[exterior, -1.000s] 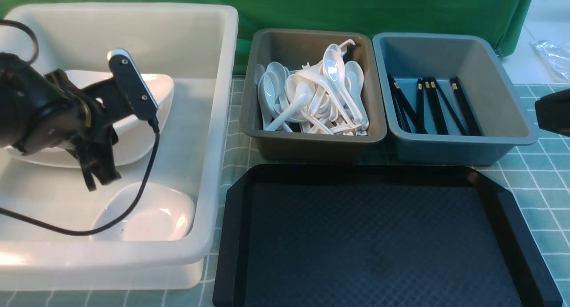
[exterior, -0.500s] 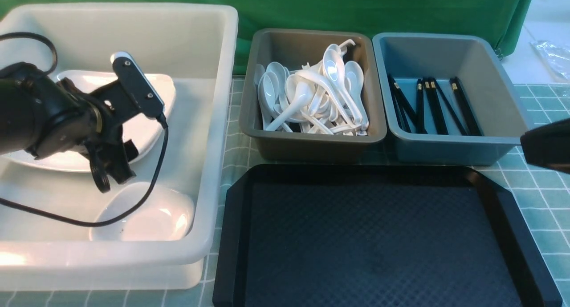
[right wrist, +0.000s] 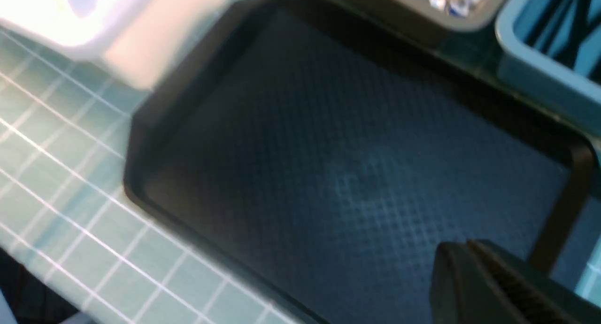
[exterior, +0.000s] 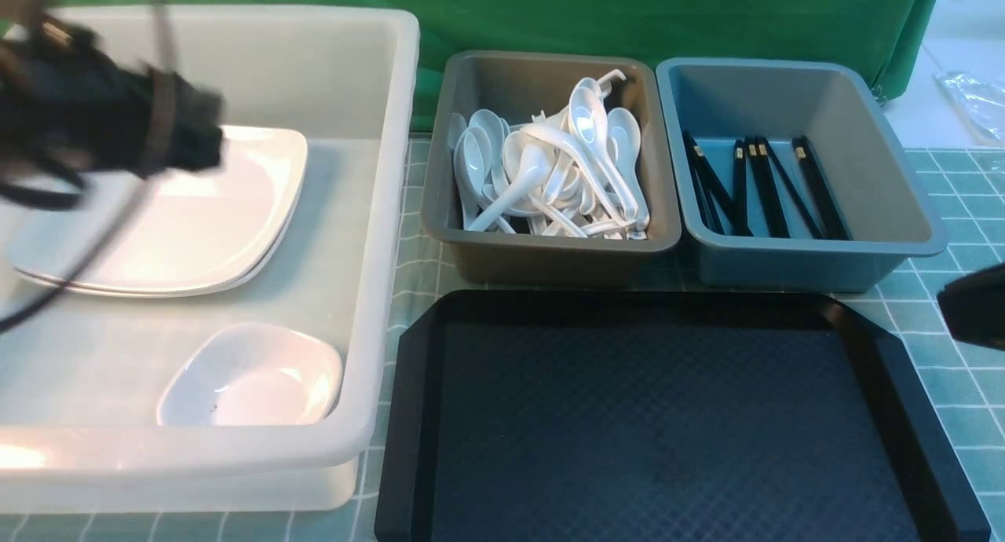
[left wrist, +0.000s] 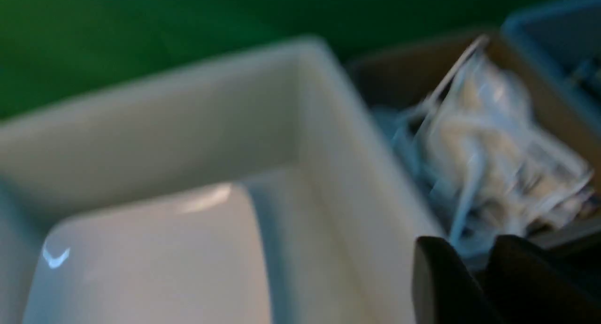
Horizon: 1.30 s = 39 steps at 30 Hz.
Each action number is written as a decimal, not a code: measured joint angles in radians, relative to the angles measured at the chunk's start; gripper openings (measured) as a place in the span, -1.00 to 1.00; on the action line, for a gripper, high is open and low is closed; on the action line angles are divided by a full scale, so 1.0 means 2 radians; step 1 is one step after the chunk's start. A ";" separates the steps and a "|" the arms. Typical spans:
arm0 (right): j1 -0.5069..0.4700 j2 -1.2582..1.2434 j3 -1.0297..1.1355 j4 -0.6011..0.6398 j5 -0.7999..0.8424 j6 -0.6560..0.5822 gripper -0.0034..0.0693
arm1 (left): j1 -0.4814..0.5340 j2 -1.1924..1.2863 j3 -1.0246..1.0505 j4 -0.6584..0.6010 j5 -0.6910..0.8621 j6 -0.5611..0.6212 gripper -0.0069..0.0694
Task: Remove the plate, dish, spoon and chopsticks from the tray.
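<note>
The black tray (exterior: 408,416) lies in front of me with a bare floor (right wrist: 328,150). The large white plate (exterior: 180,212) rests flat on a stack inside the white bin, and shows again (left wrist: 155,258) in the left wrist view. The small dish (exterior: 251,377) sits in the bin's near corner. Spoons (exterior: 550,173) fill the grey tub and black chopsticks (exterior: 754,184) lie in the blue-grey tub. My left gripper (left wrist: 469,249), blurred, hangs above the bin, fingers drawn nearly together and empty. My right gripper (right wrist: 462,249) is shut and empty over the tray's right side.
The white bin (exterior: 385,212) stands at the left. The grey tub (exterior: 550,255) and the blue-grey tub (exterior: 816,263) stand side by side behind the tray. A green backdrop closes off the back, and a teal checked cloth (exterior: 958,291) covers the table.
My left gripper let go of the plate, which now lies flat, then closed and swung up and back to the bin's far left. The right gripper dropped lower at the right edge.
</note>
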 joint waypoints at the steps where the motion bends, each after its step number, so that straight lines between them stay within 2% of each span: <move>1: 0.000 0.000 0.000 -0.001 0.000 0.002 -0.81 | 0.000 -0.022 0.013 -0.023 -0.005 0.017 -0.72; 4: 0.000 0.000 0.000 -0.005 -0.003 0.011 -0.81 | 0.000 -0.111 0.057 -0.106 -0.028 0.083 -0.78; 7: 0.000 0.000 0.000 -0.005 -0.008 0.019 -0.81 | 0.000 -0.165 0.096 -0.160 -0.045 0.118 -0.78; 13: 0.000 0.000 0.000 -0.004 -0.006 0.041 -0.77 | 0.000 -0.246 0.163 -0.192 -0.056 0.141 -0.78; 17: 0.000 0.000 0.000 -0.003 -0.006 0.047 -0.75 | 0.000 -0.272 0.190 -0.167 -0.036 0.144 -0.78; 27: 0.000 0.000 0.000 -0.004 -0.010 0.048 -0.66 | 0.000 -0.275 0.200 -0.054 0.049 0.148 -0.78; 31: -0.011 -0.015 0.003 -0.001 -0.028 0.048 -0.66 | 0.000 -0.275 0.200 -0.040 0.058 0.148 -0.78; 34: -0.058 -0.059 0.041 0.002 -0.085 0.031 -0.70 | 0.000 -0.275 0.200 -0.035 0.059 0.148 -0.78; 37: -0.118 -0.126 0.126 0.002 -0.165 0.011 -0.82 | 0.000 -0.275 0.200 -0.035 0.059 0.148 -0.78; 38: -0.124 -0.132 0.134 0.002 -0.172 0.009 -0.83 | 0.000 -0.275 0.200 -0.035 0.059 0.148 -0.78; 39: -0.173 -0.191 0.230 0.002 -0.253 -0.014 -0.86 | 0.000 -0.275 0.200 -0.035 0.059 0.148 -0.78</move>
